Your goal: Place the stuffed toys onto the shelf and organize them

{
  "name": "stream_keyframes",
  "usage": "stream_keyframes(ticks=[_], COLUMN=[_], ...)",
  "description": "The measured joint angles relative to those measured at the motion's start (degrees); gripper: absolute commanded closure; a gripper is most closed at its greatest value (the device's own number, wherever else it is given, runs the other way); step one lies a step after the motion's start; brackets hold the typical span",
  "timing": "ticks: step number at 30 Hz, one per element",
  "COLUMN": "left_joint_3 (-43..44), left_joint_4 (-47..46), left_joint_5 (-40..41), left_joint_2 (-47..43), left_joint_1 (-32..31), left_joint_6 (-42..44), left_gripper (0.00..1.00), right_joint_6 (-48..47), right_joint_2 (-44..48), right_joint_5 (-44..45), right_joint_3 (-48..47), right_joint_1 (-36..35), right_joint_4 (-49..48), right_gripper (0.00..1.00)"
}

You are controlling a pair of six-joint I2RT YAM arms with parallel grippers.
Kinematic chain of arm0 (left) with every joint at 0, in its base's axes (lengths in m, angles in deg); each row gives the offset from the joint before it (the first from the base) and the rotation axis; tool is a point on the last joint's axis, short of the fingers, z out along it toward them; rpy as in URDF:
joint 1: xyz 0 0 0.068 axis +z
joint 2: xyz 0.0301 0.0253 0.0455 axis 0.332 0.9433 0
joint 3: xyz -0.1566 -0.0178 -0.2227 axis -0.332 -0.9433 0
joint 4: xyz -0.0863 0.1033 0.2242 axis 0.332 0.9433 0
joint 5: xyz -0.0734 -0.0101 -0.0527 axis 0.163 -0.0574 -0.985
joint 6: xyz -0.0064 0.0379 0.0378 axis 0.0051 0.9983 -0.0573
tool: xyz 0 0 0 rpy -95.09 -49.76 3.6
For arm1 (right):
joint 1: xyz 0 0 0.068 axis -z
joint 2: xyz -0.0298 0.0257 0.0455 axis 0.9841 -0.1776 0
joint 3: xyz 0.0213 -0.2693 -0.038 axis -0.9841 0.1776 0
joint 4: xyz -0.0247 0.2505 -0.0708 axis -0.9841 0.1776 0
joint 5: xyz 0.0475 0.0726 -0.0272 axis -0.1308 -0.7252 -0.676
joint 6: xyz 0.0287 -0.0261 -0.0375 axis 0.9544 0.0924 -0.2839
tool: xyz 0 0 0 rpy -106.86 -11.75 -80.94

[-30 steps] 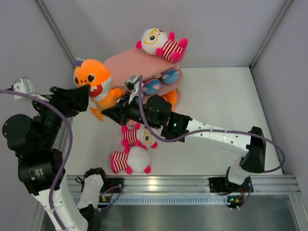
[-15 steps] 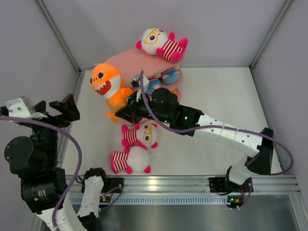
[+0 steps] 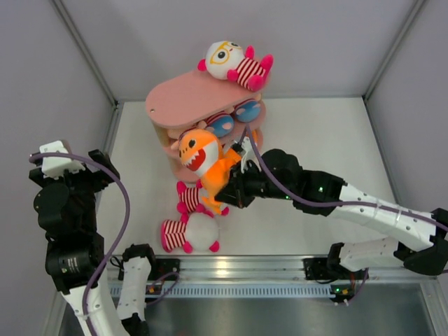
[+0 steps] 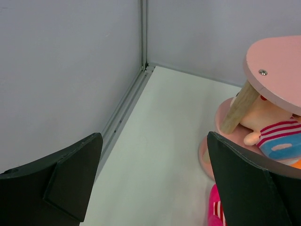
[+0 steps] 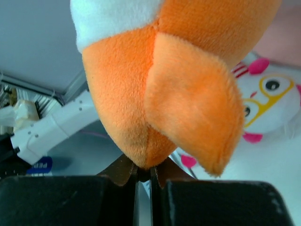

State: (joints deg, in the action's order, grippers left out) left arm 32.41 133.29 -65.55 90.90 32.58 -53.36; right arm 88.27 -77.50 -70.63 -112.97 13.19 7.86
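The white table (image 3: 329, 140) fills the floor of the walled cell. The pink shelf (image 3: 189, 98) stands at its far side, left of centre, its oval boards stacked on wooden posts. In the left wrist view the top board and one post show at the right edge.

The right arm (image 3: 364, 206) reaches from the near right across the table toward the shelf's front. The left arm (image 3: 66, 224) is folded up at the near left, well apart from the shelf and every toy.

The fish (image 3: 203, 157) is the biggest toy. It is orange with a white toothed mouth, and it hangs head up just in front of the shelf's lower boards. Whether it touches them cannot be told.

A glasses doll (image 3: 234, 63), white-headed with a pink-striped body, lies on the far right end of the top board. A peach doll (image 4: 273, 136) with blue on it lies on the middle board, behind the post.

Two more striped dolls lie on the table before the shelf. The far one (image 3: 199, 199) is partly under the fish. The near one (image 3: 192, 234) lies just beside it, toward the arm bases.

The right hand (image 5: 143, 170) is clamped on the fish's lower tip, its fingers pressed nearly together with orange plush pinched between them. The left hand (image 4: 155, 183) holds nothing, its fingers (image 4: 70, 179) spread wide apart above the table's left edge.
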Motion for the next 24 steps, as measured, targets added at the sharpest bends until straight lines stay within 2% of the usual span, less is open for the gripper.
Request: stream_keyframes(ticks=[3,9,12,15,17,19,21,24], left_joint_3=[0.00,-0.26,-1.44,-3.93,-5.95,-8.52,-12.22,-17.66], left_joint_4=[-0.04,-0.11,-0.20,-0.13,-0.22,0.11,0.68,2.56], left_joint_5=[0.11,-0.22,-1.25,-3.82,-6.75,-11.72,-18.34,-27.45], left_joint_2=[-0.13,-0.17,-0.20,-0.28,-0.28,-0.26,-0.09,1.40], left_joint_1=[0.42,0.55,0.59,0.59,0.59,0.50,0.11,-0.55], left_joint_6=[0.35,0.87,0.85,0.90,1.16,1.86,3.61,7.50], left_gripper=[0.02,0.02,0.02,0.03,0.07,0.17,0.23,0.22], right_joint_6=[1.66,7.15,9.49,9.46,8.94,8.35,7.58,7.15], right_joint_2=[2.80,8.79,8.39,6.25,5.27,4.42,3.48,2.91], right_joint_5=[-3.65,-15.28,-21.51,-23.69,-24.50,-25.33,-25.79,-26.47], right_joint_3=[6.10,23.54,30.62,32.00,31.76,31.23,30.58,30.64], right_joint_1=[0.00,1.40,6.47,11.69,14.21,16.41,18.53,21.38], right_joint_4=[2.19,0.46,-2.60,-3.28,-4.46,-5.31,-6.27,-8.74], right_gripper=[1.00,1.00,1.00,1.00,1.00,1.00,1.00,1.00])
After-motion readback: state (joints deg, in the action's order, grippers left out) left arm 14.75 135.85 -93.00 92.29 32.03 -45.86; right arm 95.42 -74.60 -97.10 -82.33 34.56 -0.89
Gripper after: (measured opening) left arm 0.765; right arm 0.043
